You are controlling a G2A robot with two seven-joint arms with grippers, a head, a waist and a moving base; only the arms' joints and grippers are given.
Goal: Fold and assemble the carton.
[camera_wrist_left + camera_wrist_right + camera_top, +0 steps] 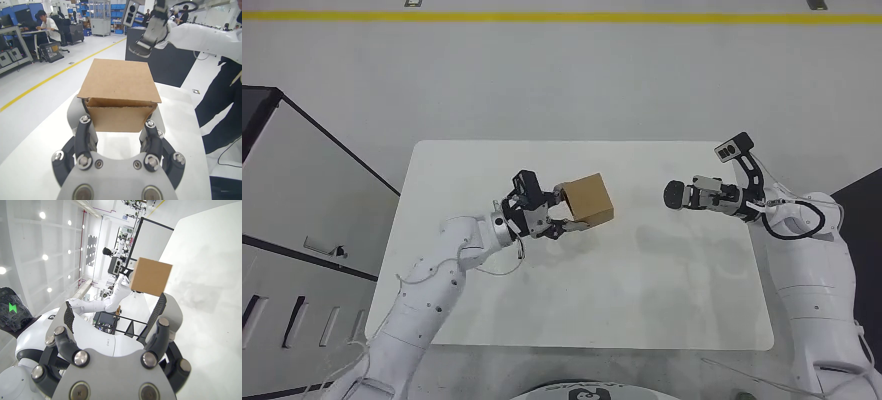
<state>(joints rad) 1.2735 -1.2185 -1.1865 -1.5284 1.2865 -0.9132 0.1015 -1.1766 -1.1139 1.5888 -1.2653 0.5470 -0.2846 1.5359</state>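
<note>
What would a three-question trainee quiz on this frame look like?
1. True or false: the right gripper touches the carton.
2. The carton is held by: A) the left gripper; B) the right gripper; C) neither.
3. Fill in: the right gripper's jaws stand ___.

Key: 1 false, it is apart from the carton with nothing in it. 2 A. 3 open.
</note>
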